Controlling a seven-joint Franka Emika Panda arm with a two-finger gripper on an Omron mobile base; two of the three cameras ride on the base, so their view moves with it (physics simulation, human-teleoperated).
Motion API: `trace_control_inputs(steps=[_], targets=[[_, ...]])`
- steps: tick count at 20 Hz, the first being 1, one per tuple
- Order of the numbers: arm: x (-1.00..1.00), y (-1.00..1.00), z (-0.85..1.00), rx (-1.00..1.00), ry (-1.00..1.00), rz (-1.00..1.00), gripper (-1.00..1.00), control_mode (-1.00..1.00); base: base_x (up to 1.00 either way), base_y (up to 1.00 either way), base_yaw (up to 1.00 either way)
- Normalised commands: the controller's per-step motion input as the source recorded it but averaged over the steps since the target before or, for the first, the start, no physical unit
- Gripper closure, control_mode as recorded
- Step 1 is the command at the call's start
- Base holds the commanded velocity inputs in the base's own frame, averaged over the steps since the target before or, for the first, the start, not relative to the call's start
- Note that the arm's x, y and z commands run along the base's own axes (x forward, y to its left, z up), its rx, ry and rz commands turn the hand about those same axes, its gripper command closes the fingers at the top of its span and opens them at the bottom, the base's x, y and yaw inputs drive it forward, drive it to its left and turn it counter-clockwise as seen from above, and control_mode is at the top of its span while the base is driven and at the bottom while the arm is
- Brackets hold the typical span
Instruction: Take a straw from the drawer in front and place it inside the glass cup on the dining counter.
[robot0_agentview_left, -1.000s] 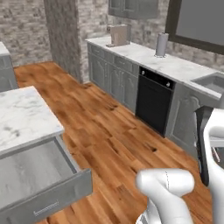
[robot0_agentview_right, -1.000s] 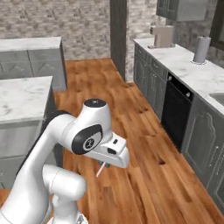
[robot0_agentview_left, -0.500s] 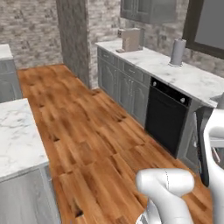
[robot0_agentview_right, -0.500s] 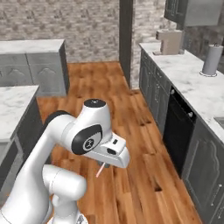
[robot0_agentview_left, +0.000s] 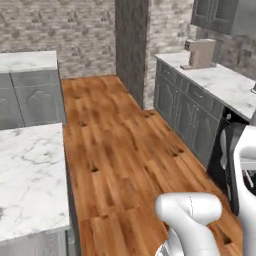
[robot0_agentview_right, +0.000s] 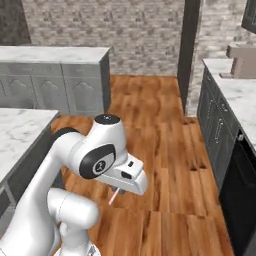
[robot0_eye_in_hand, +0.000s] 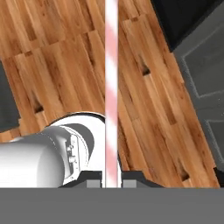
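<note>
My gripper (robot0_agentview_right: 119, 190) hangs low over the wooden floor, in front of my base, shut on the straw (robot0_agentview_right: 113, 198). In the hand view the straw (robot0_eye_in_hand: 111, 87) is a thin pale pink-and-white stick rising straight up from between the shut fingertips of the gripper (robot0_eye_in_hand: 111, 183). Part of the open drawer shows at the lower left; the glass cup is out of view. A white grey-veined marble top (robot0_agentview_left: 30, 175) lies close on my left; I cannot tell whether it is the dining counter.
Grey wall cabinets with a marble top (robot0_agentview_left: 220, 85) run along the right, with a black oven front (robot0_agentview_right: 240, 200) and a beige box (robot0_agentview_left: 200, 52) on top. More marble-topped grey cabinets (robot0_agentview_right: 55, 52) stand at the back left. A dark pillar (robot0_agentview_left: 132, 45) rises at the far end of the wooden floor (robot0_agentview_left: 115, 145).
The whole picture has swung, so the base has turned; the open drawer slid mostly out of view at the left. The gripper stays shut on the straw in the same pose.
</note>
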Motion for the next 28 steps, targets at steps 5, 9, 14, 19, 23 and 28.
trace_control_inputs(steps=[5,9,14,19,23,28], targets=[[0.00,0.00,0.00,0.00,0.00,0.00,1.00,1.00,1.00,-0.45,0.37],[0.00,0.00,0.00,0.00,0.00,0.00,1.00,1.00,1.00,-0.62,0.33],[0.00,0.00,0.00,0.00,0.00,0.00,1.00,1.00,0.95,-0.52,0.39],[0.00,0.00,0.00,0.00,0.00,0.00,1.00,1.00,0.88,-0.44,0.46],[0.00,0.00,0.00,0.00,0.00,0.00,1.00,1.00,0.94,-0.46,0.47],[0.00,0.00,0.00,0.00,0.00,0.00,1.00,1.00,0.90,-0.44,0.48]])
